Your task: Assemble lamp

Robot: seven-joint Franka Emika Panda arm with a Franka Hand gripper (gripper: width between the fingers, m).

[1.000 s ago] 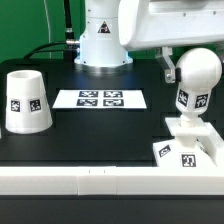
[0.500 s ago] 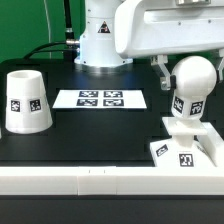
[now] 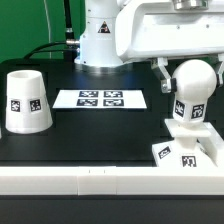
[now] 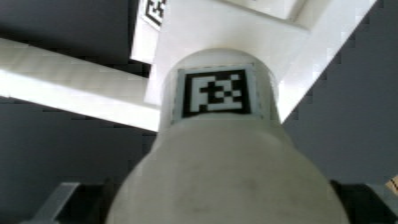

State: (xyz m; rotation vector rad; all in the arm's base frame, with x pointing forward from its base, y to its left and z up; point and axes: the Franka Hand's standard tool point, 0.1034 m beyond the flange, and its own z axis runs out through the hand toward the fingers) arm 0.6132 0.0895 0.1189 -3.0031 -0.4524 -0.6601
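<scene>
The white round-headed bulb [image 3: 192, 85] stands upright with its stem end on the square stepped base [image 3: 190, 152] at the exterior view's right. My gripper [image 3: 190, 68] is shut on the bulb's head from above; one finger [image 3: 159, 68] shows on each side of it. In the wrist view the bulb [image 4: 217, 130] with its tag fills the middle between the gripper's [image 4: 217, 205] fingers, with the base [image 4: 214, 30] beyond it. The conical shade [image 3: 27, 100] stands alone at the exterior view's left.
The marker board [image 3: 101, 98] lies flat at the middle back. The robot's white pedestal [image 3: 100, 40] stands behind it. A white rail [image 3: 100, 182] runs along the table's front edge, close to the base.
My gripper and the bulb have shifted slightly toward the exterior view's left and lower, onto the base. The shade and base have not moved.
</scene>
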